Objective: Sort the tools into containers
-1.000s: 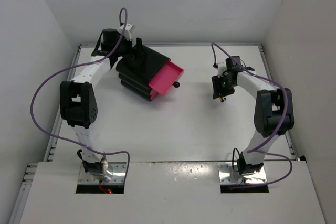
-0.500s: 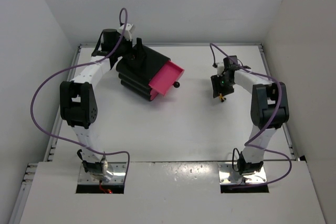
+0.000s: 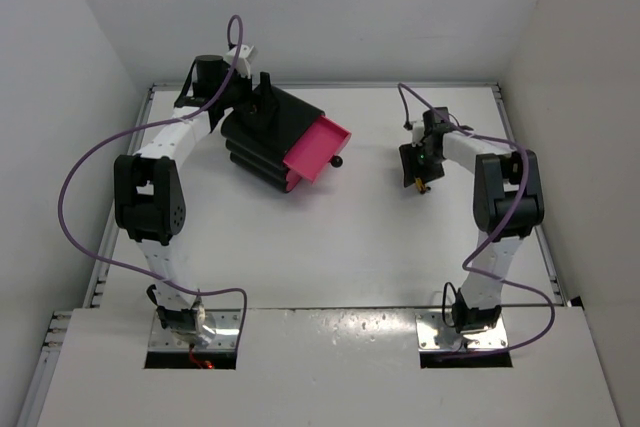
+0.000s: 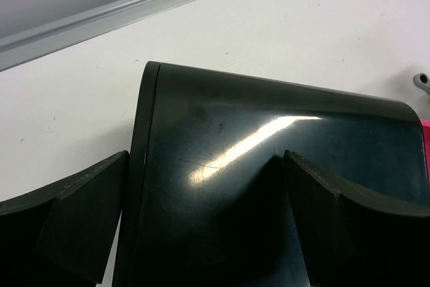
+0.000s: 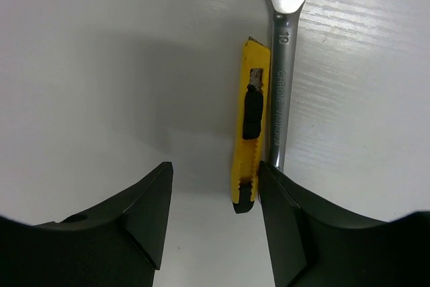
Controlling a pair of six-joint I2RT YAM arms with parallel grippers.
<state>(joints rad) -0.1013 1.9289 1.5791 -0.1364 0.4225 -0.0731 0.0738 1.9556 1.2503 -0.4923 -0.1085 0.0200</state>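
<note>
The black cabinet lies at the back left with one pink drawer pulled out, its black knob towards the middle. My left gripper is open over the cabinet's top; one finger is past its rear edge and the other is on the top. My right gripper is open and low over the table. In the right wrist view the end of a yellow-handled knife lies between the fingertips, close to the right one. A silver wrench lies against the knife. Scissors and screwdriver are out of view.
A silver tool tip shows at the edge of the left wrist view, beside a sliver of the pink drawer. White walls and a metal rail bound the table at the back and sides.
The right arm's elbow has swung inward and its gripper has shifted slightly left over the knife and wrench. The left arm and the cabinet have not moved.
</note>
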